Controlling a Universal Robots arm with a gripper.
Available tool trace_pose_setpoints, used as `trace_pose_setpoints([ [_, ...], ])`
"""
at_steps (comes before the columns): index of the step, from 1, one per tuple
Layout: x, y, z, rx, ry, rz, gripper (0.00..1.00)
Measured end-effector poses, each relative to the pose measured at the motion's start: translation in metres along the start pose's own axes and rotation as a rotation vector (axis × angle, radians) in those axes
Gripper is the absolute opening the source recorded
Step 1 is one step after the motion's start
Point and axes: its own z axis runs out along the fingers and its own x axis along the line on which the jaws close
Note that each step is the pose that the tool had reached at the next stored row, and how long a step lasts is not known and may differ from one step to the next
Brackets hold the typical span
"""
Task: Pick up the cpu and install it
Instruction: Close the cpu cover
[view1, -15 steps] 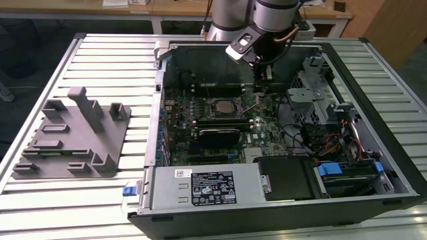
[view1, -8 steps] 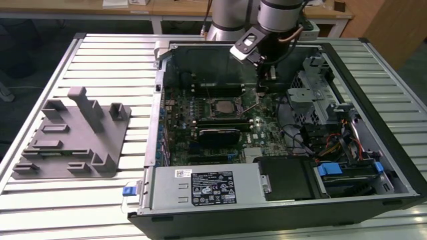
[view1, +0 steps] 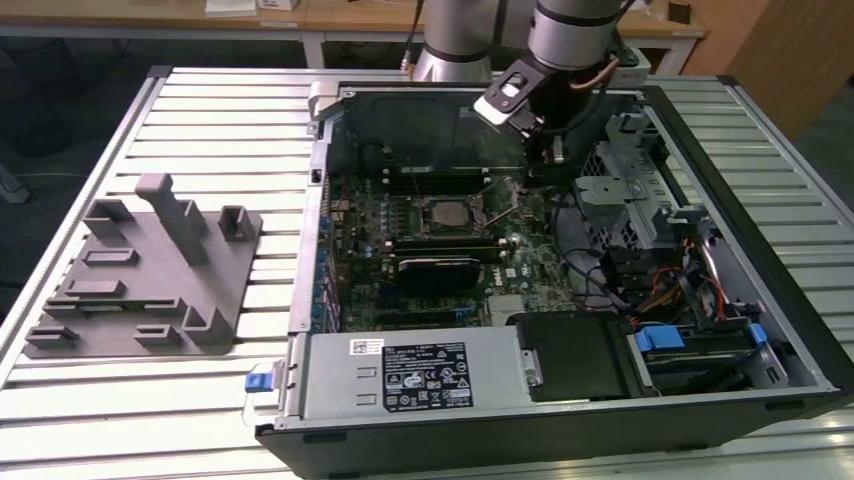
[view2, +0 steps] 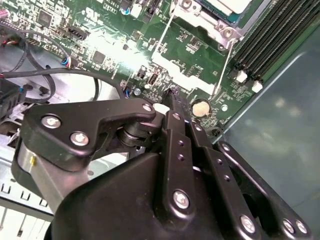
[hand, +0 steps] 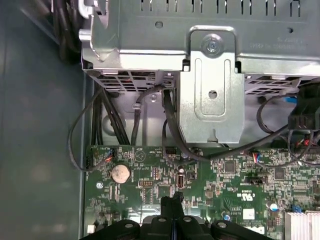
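Observation:
The cpu lies flat in the dark socket frame on the green motherboard, inside the open computer case. Its silver top also peeks in at the picture's edge in the second wrist view, with the socket's thin metal lever beside it. My gripper hangs over the board, to the exterior view's right of the socket and apart from the cpu. Its two black fingertips are pressed together with nothing between them. In the first wrist view the gripper sits just above the board near a coin cell.
A grey moulded tray with upright posts stands on the slatted table at the exterior view's left. Inside the case are memory slots, black cables, a metal drive cage, and a power supply at the front.

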Motion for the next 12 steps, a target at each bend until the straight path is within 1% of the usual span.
trace_pose_setpoints([
  [8,0.0002,0.0021,0.0094,0.0035,-0.0001,0.000,0.11],
  [12,0.0002,0.0021,0.0109,0.0043,-0.0003,0.000,0.11],
])
